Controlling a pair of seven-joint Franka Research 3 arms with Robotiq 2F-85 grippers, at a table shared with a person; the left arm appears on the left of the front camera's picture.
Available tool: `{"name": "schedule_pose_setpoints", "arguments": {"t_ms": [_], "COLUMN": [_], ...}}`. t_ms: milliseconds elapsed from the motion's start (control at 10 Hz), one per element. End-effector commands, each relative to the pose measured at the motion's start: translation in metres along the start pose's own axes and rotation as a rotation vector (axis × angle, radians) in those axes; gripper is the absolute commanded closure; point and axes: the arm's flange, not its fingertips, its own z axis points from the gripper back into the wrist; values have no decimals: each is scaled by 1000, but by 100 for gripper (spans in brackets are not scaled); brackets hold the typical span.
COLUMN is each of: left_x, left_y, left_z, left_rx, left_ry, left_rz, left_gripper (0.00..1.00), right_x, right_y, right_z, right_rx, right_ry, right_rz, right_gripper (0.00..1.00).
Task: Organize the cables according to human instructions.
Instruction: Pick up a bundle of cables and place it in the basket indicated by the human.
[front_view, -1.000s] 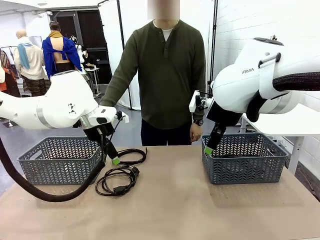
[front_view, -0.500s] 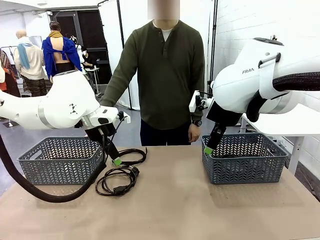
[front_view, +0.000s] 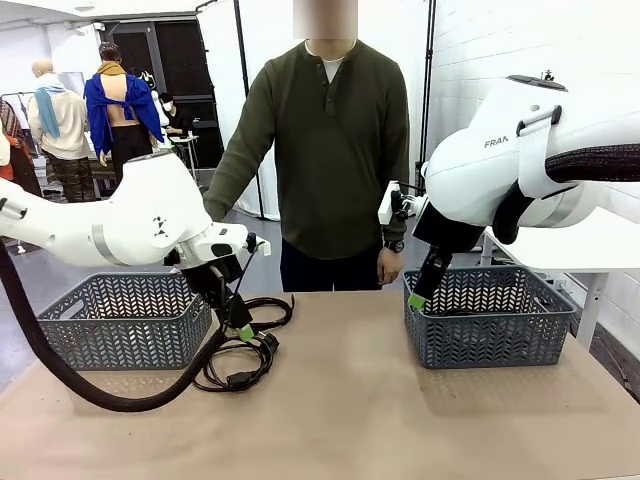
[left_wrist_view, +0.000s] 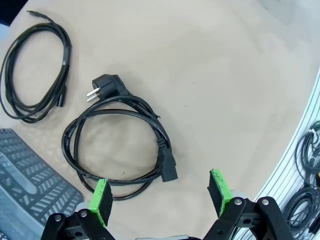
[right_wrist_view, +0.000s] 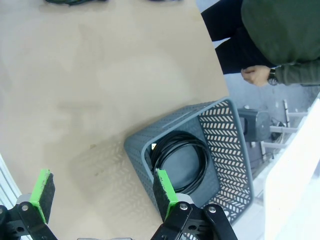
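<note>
We hover, fingers apart and empty.
Left fingers (left_wrist_view: 101, 200) hang over a cable (left_wrist_view: 167, 165) on the tabletop (left_wrist_view: 225, 75), a second cable (left_wrist_view: 66, 57) beside it; right fingers (right_wrist_view: 162, 192) over a basket (right_wrist_view: 135, 155) holding a third cable (right_wrist_view: 175, 137).

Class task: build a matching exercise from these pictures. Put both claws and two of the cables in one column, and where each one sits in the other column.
Column A
1. left claw
2. right claw
3. cable with two-pin plug
4. cable nearest the right claw

Column B
a. loose on the table
b. inside the right basket
c. open, over that basket's edge
d. open, over the table by the left basket

Pairs: 1-d, 2-c, 3-a, 4-b
</note>
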Motion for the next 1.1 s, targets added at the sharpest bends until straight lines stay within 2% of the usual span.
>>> {"name": "schedule_pose_setpoints", "arguments": {"t_ms": [0,200,1000], "left_x": [12,18,36], "left_y": [2,0,0], "left_z": [-4,-18,-76], "left_rx": [-15,-1,5], "left_ry": [3,22,84], "left_rz": [61,126,204], "left_gripper": [0,0,0], "right_x": [-1,-1,-1], "right_y": [0,0,0], "right_z": [-1,-1,-1], "right_rx": [-5,-5,-5], "right_ry": [7,7,7], "right_rz": [-2,-2,-2], "right_gripper": [0,0,0]}}
